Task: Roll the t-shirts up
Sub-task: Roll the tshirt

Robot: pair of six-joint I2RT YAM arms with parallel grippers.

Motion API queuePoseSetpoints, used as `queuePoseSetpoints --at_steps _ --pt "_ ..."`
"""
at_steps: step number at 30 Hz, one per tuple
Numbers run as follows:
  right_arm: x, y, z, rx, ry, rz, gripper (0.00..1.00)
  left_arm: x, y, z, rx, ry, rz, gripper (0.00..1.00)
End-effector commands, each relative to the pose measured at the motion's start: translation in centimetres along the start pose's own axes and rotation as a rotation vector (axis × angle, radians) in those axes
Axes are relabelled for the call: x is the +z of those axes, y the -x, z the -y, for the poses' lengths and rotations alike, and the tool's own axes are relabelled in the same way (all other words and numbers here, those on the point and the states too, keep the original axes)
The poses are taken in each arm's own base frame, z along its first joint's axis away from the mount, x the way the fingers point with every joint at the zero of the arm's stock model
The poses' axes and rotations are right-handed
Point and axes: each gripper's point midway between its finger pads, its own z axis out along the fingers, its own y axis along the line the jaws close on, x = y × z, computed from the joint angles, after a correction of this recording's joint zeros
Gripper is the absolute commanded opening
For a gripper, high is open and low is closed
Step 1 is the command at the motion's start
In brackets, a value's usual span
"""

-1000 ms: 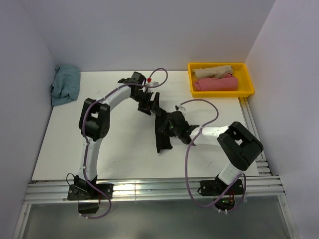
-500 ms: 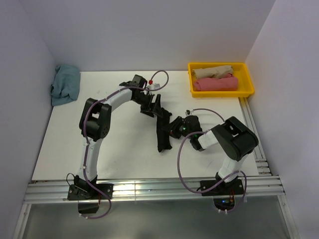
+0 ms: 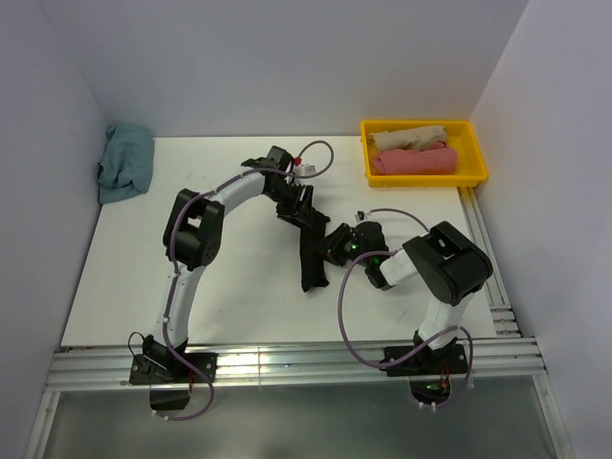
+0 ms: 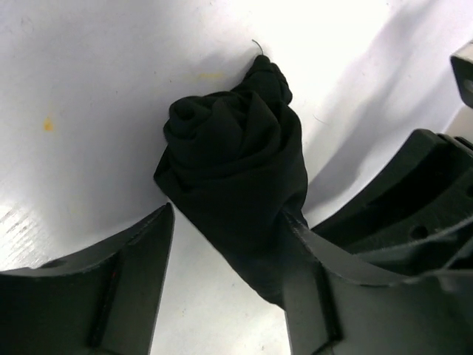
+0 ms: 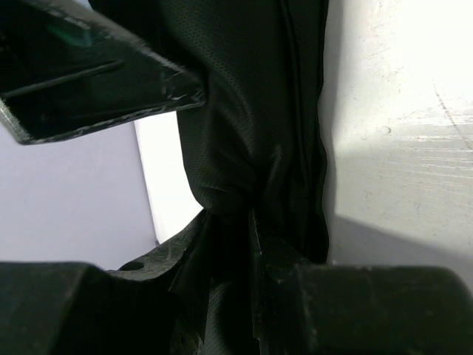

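Down-left of the yellow tray point(image 3: 475, 153), the black shirt point(image 4: 229, 148) lies rolled on the worktop point(image 3: 239, 287). Your left tool point(image 4: 225, 222) straddles one end of it, jaws apart, one finger touching the cloth. Your right tool point(image 5: 251, 229) is pinched onto the roll's side. If the left closes off-centre, or either arm pulls away, the layers could slip and the roll unwind. It looks soft and matte, wound tight, with the end spiralled like a rose.
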Motion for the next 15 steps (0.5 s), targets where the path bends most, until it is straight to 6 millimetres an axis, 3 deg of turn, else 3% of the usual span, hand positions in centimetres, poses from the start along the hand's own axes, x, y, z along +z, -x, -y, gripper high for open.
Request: queuePoseSetpoints --at_steps 1,9,15 --pt "-0.7 -1.6 5.1 0.001 -0.19 -0.056 0.29 -0.1 1.0 0.4 0.04 0.048 0.013 0.57" --pt "-1.2 0.0 5.0 -0.132 -0.321 -0.034 0.43 -0.9 0.8 -0.5 0.065 0.182 -0.019 0.05" --pt "-2.0 1.9 2.7 -0.317 -0.44 0.033 0.53 -1.0 -0.4 -1.2 0.083 0.261 -0.081 0.0"
